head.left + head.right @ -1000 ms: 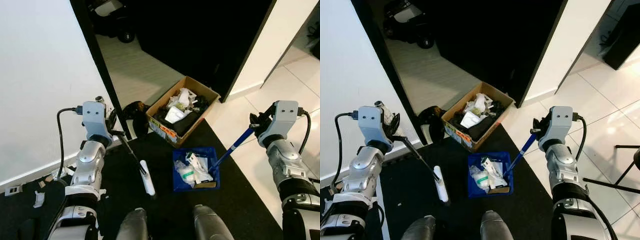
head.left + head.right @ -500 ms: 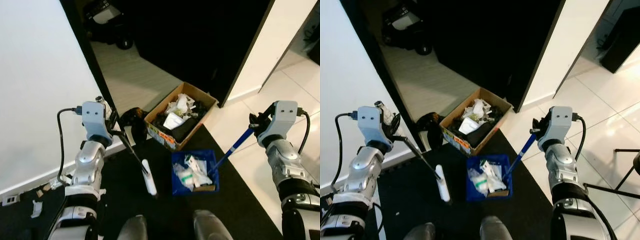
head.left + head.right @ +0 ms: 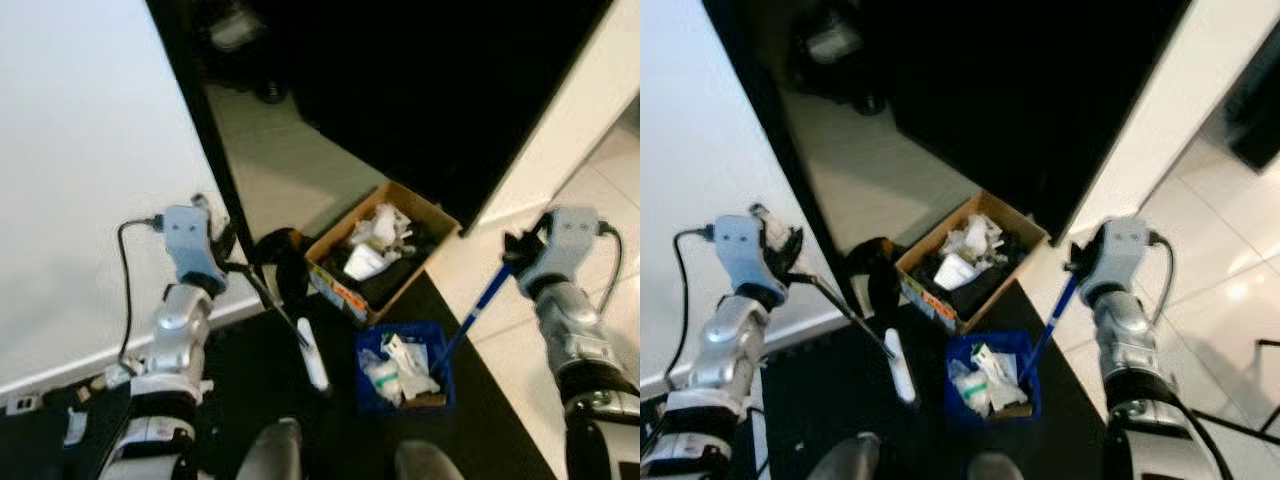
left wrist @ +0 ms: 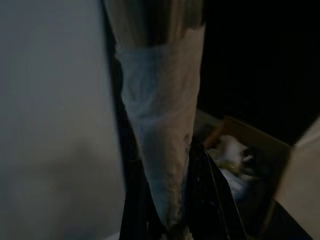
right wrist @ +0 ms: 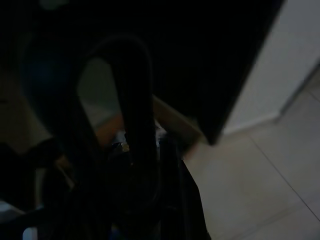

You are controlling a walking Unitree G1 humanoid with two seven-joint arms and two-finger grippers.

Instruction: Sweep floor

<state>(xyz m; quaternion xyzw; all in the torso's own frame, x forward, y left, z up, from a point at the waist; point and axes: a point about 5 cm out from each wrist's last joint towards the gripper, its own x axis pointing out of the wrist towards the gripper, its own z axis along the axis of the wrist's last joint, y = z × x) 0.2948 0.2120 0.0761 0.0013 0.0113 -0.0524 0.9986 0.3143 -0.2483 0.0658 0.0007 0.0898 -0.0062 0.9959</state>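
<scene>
My left gripper (image 3: pixel 228 262) is shut on the thin black handle of a brush whose white head (image 3: pixel 316 356) hangs low over the black mat. My right gripper (image 3: pixel 517 252) is shut on the blue handle (image 3: pixel 478 302) of a blue dustpan (image 3: pixel 362 362), which holds white wrappers and scraps. The dustpan sits just in front of an open cardboard box (image 3: pixel 428 208) full of rubbish. In the left wrist view a pale wrapped handle (image 4: pixel 160 130) runs between the black fingers (image 4: pixel 212 200), with the box (image 4: pixel 272 145) beyond.
A white wall (image 3: pixel 80 150) stands to my left, edged by a black door frame (image 3: pixel 195 110) with a dark room behind. A black rounded object (image 3: pixel 275 250) lies by the frame. Small scraps (image 3: pixel 75 420) lie at the lower left. Pale tiles (image 3: pixel 515 400) are on the right.
The whole picture has shifted and blurred, so the camera moved. Both arms keep their hold and pose, and brush and dustpan stay together in front of the box.
</scene>
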